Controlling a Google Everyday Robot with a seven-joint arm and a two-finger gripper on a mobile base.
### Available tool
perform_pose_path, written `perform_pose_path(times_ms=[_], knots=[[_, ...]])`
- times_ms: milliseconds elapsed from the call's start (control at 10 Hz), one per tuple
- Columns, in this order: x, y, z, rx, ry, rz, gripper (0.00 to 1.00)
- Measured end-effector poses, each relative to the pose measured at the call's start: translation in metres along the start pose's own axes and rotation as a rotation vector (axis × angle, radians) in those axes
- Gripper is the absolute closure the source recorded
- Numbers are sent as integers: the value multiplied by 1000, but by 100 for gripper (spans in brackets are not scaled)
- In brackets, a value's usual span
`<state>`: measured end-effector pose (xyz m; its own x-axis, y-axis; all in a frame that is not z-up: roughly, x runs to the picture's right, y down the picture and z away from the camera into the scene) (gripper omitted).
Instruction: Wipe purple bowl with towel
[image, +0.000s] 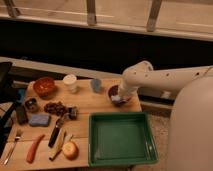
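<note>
The purple bowl (113, 92) sits at the back right of the wooden table, just above the green tray. My gripper (119, 98) reaches down into it from the white arm that comes in from the right, and it covers most of the bowl's inside. A pale blue-grey bit of the towel (119, 101) shows at the gripper's tip, pressed against the bowl's near side. The gripper is shut on the towel.
A small blue cup (96, 85) stands left of the bowl, then a white cup (71, 82) and a red-orange bowl (44, 86). A green tray (121, 138) fills the front right. A blue sponge (39, 120), knife, apple (70, 150) and fork lie front left.
</note>
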<state>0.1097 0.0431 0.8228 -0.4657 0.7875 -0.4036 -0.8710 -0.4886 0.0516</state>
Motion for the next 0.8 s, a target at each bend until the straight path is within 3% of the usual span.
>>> perform_pose_path(times_ms=[200,400,800], knots=[[4,14,15,-23,33,-19,100],[-7,19,21,-34,51,-28,100],[-13,20,22,-38,59,-26,100]])
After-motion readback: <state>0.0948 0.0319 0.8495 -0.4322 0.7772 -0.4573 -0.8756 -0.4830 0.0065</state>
